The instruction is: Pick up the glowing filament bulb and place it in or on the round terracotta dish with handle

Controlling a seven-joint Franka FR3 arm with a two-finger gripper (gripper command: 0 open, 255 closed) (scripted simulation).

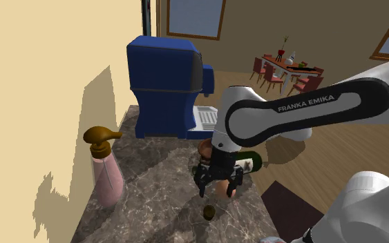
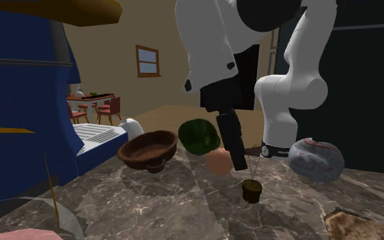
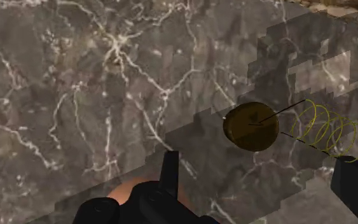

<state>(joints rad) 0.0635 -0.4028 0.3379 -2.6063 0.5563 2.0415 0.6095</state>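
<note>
Hovers low over the bulb (image 3: 252, 126) on the marble counter (image 3: 95, 83) with jaws wide open and empty, seemingly to straddle it before closing.

Terracotta dish (image 1: 204, 147) mostly behind the arm (image 1: 303, 110) in the shoulder view

marble ctr (image 1: 159, 188) | bulb (image 1: 209, 211), dish (image 2: 148, 148), soap btl (image 1: 106, 172), blue machine (image 1: 165, 86)
</note>
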